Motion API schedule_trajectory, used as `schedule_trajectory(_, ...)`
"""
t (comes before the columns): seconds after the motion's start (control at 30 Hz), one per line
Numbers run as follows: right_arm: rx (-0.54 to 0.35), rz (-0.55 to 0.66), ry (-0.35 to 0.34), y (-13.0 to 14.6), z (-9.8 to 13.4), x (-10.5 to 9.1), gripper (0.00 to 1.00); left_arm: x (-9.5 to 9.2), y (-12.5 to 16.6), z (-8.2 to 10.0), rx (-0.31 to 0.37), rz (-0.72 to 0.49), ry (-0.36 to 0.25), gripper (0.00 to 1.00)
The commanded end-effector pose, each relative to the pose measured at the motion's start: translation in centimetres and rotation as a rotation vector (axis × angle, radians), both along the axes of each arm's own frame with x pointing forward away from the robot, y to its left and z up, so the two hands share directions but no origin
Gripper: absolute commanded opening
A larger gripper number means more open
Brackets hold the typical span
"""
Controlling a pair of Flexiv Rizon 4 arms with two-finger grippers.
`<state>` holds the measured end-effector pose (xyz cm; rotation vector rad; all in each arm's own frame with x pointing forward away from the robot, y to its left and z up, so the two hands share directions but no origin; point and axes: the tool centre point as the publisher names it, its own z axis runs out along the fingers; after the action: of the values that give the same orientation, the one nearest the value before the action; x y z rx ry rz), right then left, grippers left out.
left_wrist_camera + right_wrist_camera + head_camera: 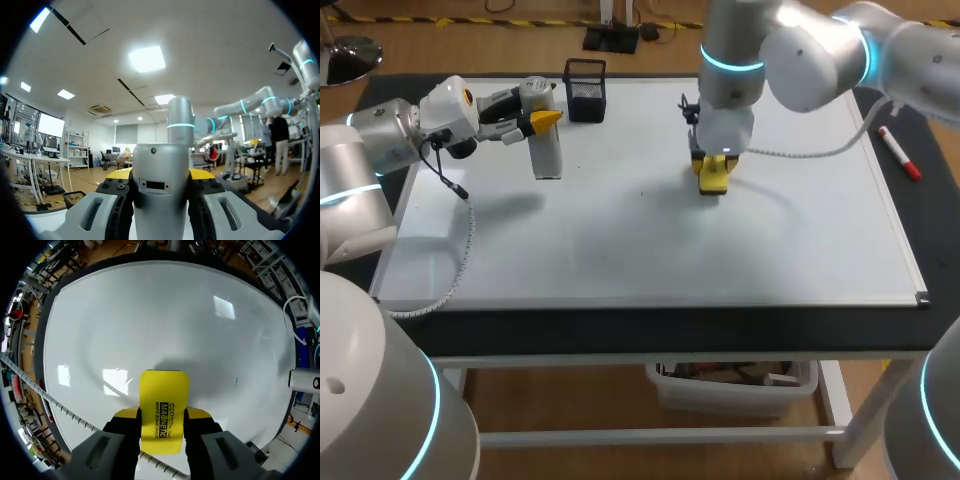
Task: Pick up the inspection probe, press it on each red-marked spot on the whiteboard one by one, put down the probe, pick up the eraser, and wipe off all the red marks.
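The eraser (164,390) sits pinched in your right gripper (162,414) above the whiteboard (150,315), your left gripper (542,120) clamps the probe (548,155) upright at its far-left corner; wiping looks done, no red shows, so check before letting go.

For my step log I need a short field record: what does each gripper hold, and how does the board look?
left gripper: shut on the probe, held upright near the black mesh holder
right gripper: shut on the yellow eraser, over the middle of the board
whiteboard: no red marks visible
red marker: lying on the table beside the whiteboard's right edge
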<state>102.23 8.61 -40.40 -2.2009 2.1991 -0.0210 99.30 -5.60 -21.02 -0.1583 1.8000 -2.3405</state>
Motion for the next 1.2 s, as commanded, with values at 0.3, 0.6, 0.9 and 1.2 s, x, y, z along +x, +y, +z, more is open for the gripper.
schedule_trajectory(0.3,-0.024,0.022,0.094,-0.1,-0.3,10.2,0.00,-0.1,-0.1,0.1,-0.001,0.004,-0.002,0.00)
schedule_trajectory(0.6,-0.032,0.037,0.105,1.6,-0.5,13.3,0.00,-0.1,-0.1,0.1,-0.001,0.004,-0.002,0.00)
schedule_trajectory(0.9,-0.020,0.023,0.118,3.8,-1.0,16.3,0.00,-0.1,-0.1,0.1,-0.001,0.004,-0.002,0.00)
schedule_trajectory(1.2,-0.020,0.021,0.133,6.0,-1.3,18.6,0.00,-0.1,-0.1,0.1,-0.001,0.004,-0.002,0.00)
